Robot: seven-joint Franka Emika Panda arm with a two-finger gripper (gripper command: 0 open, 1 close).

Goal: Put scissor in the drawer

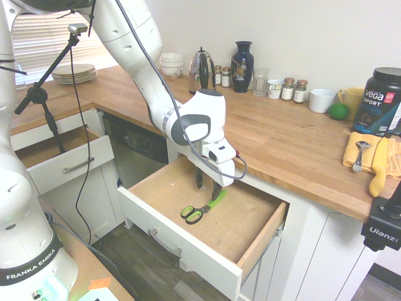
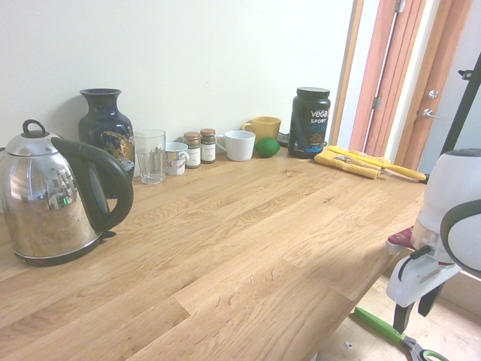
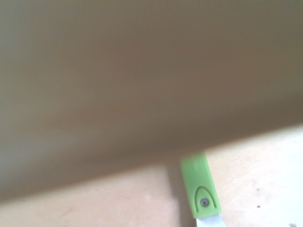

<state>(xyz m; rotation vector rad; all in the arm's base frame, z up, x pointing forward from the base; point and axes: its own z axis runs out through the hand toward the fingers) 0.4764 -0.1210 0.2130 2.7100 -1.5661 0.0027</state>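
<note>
The scissor [image 1: 202,210] lies flat on the bare wood floor of the pulled-out drawer [image 1: 250,216]. Its lime-green handles point toward the white front and its green blade cover points toward the back. My gripper [image 1: 207,186] is lowered into the drawer just over the blade cover, open, with its dark fingers [image 1: 216,189] apart and nothing between them. In the second exterior view the scissor [image 2: 383,329] rests on the drawer floor below the gripper [image 2: 415,308]. The wrist view shows the green blade cover [image 3: 201,182] on the drawer floor.
A narrower white drawer [image 1: 69,164] stands open to the left, beside the dishwasher. On the wooden counter [image 1: 282,135] are a kettle [image 1: 202,70], a dark vase [image 1: 242,66], spice jars, mugs, a black tub [image 1: 380,100] and a yellow cloth [image 1: 369,153].
</note>
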